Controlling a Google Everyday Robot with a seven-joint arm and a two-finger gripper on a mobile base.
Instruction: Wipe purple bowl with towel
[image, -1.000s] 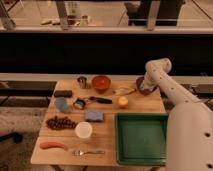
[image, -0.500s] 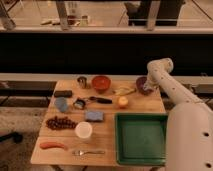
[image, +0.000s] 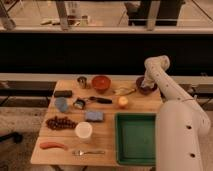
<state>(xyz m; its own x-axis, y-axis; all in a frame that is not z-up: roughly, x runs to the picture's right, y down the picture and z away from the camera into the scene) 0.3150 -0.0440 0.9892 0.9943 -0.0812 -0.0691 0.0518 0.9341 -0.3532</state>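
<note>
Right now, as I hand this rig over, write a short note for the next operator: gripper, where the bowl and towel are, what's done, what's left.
The gripper: fingers shut, down at the purple bowl.
The purple bowl: upright at the far right corner of the table, to the right of the orange-red bowl.
The towel: I cannot make one out in the fingers or on the bowl, so check first.
Done: the arm has reached the bowl.
Left: the view does not show whether any wiping has happened. Confirm the towel, then wipe the bowl.

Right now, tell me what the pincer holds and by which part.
Cannot be told; the shut pincer sits at the purple bowl, no held thing visible.
</note>
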